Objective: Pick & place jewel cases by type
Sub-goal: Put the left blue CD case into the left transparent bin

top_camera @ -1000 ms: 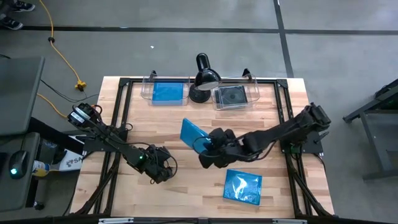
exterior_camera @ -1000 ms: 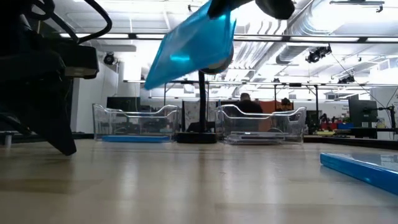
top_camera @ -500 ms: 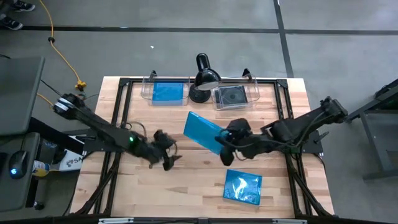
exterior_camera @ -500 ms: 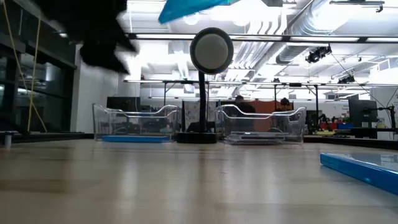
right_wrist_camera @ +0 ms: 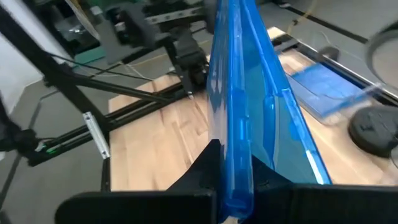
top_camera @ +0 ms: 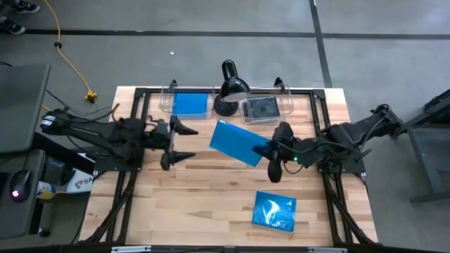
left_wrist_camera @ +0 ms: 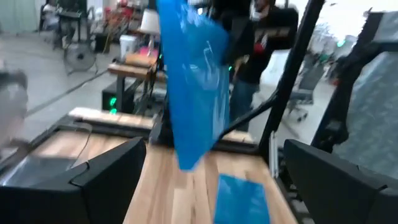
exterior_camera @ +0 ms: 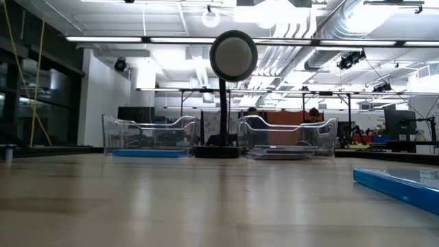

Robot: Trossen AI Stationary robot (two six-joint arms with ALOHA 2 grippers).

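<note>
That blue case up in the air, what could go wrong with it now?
1. The right claw pinches the blue case by one edge only, high above the table, so it might slip and fall.
2. The open left claw faces it nearby; a handover could bump or miss.

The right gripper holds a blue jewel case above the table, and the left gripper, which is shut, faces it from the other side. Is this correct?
Not entirely. The right gripper does grip the blue jewel case above the table, but the left gripper facing it is open, not shut: the high view shows its two fingers spread apart, empty.
</note>
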